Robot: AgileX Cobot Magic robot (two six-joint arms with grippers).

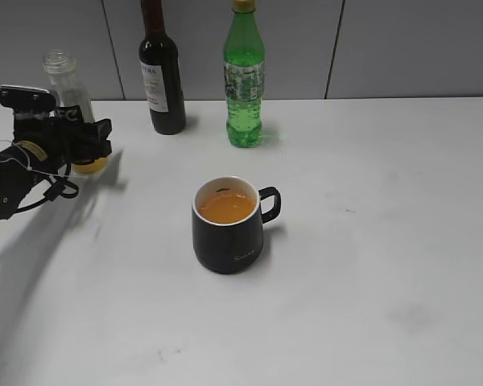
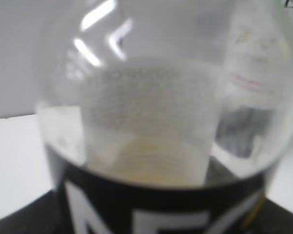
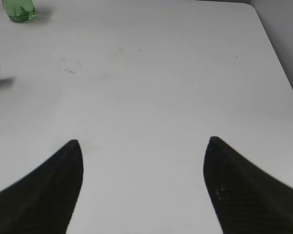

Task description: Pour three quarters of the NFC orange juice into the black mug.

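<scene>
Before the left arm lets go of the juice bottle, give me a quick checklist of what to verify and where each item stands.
1. NFC orange juice bottle upright: ok, neck points up.
2. Bottle base resting on the table: cannot tell, the left gripper hides it.
3. Juice mostly poured out: ok, only a thin orange layer shows at the bottle's bottom, and the black mug holds orange liquid nearly to its rim.
4. Left gripper's hold on the bottle: cannot tell, the fingers are not clearly seen.
5. Spills around the mug: ok, none visible.
6. Right gripper out of the way: ok, open over bare table.
</scene>
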